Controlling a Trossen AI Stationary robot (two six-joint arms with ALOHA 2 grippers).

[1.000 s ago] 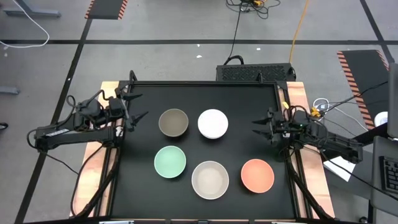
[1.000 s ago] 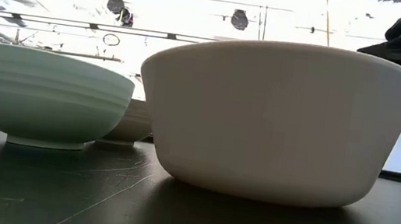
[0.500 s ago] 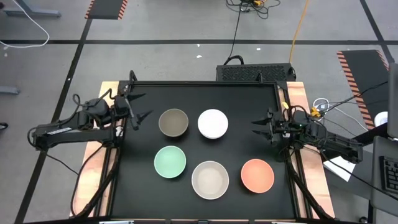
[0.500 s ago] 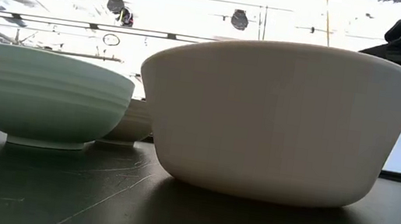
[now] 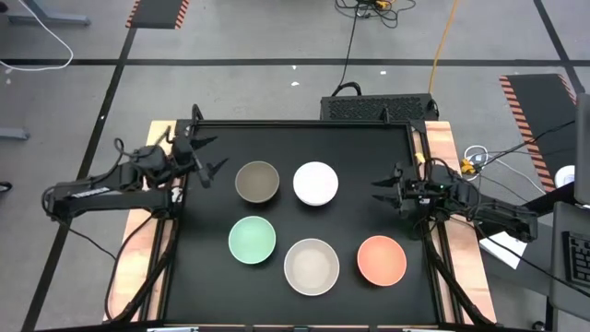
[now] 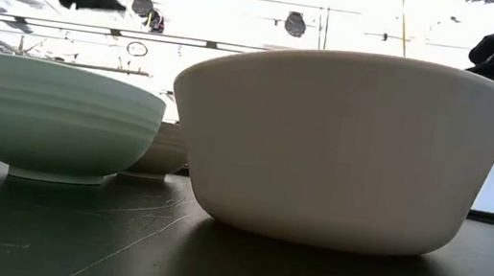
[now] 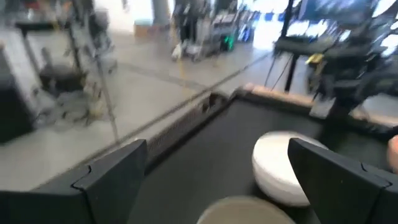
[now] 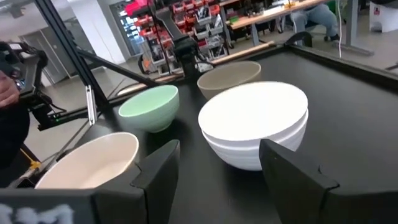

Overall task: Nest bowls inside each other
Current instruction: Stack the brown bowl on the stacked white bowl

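Five bowls show on the black table in the high view: a grey-brown bowl [image 5: 257, 182], a white bowl [image 5: 315, 183], a mint green bowl [image 5: 252, 239], a cream-beige bowl [image 5: 311, 266] and a salmon-orange bowl [image 5: 381, 260]. All rest on their bases. In the right wrist view the white one [image 8: 255, 124] is a single bowl with grooves below its rim. My left gripper [image 5: 214, 155] hovers open, just left of the grey-brown bowl [image 7: 245, 211]. My right gripper [image 5: 378, 190] hovers open, right of the white bowl, fingers pointing at it.
The table has a raised wooden frame [image 5: 438, 148] along its left and right sides. A dark grille box [image 5: 378, 108] sits beyond the far edge. In the low view the cream-beige bowl [image 6: 338, 146] fills the near foreground, with the mint bowl [image 6: 51, 120] to its left.
My left gripper has moved toward the table's right and a little toward the far edge, nearing the grey-brown bowl, and has stayed open. The bowls have not moved.
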